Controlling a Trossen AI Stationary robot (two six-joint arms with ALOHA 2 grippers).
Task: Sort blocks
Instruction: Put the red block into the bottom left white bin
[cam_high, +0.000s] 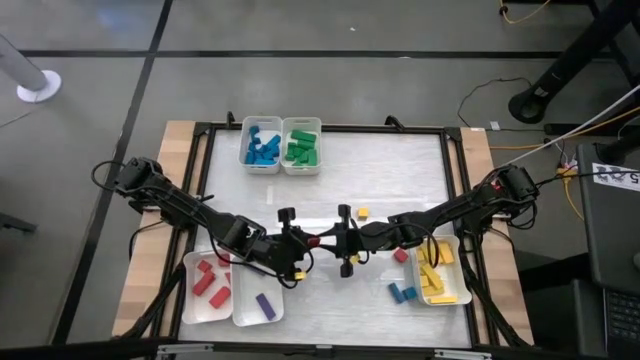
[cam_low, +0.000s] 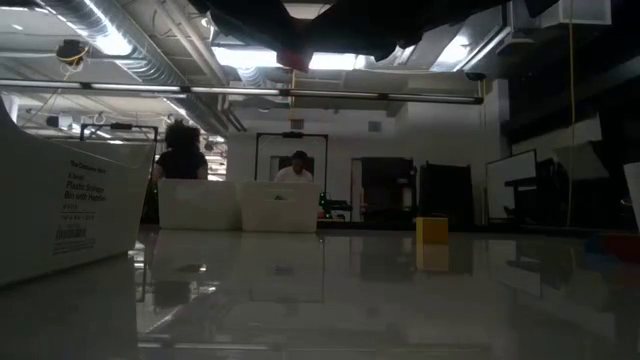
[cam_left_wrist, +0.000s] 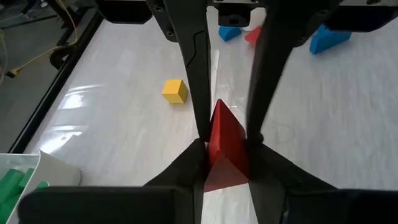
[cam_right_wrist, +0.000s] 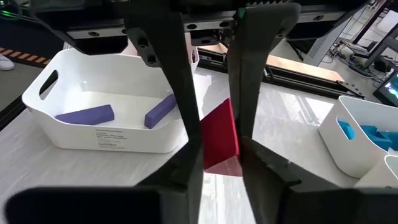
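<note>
Both grippers meet mid-table; left gripper (cam_left_wrist: 227, 140) and right gripper (cam_right_wrist: 214, 146) each have their fingers clamped on the same red block (cam_left_wrist: 225, 140), which sits between the two sets of fingertips above the table (cam_high: 380, 170). Yellow cube (cam_high: 363, 213) lies just beyond them

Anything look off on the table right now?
Yes: both the left gripper and right gripper are clamped on the same red block at table centre. Loose strays remain: a yellow cube, blue blocks and a red block beside the yellow tray.
</note>
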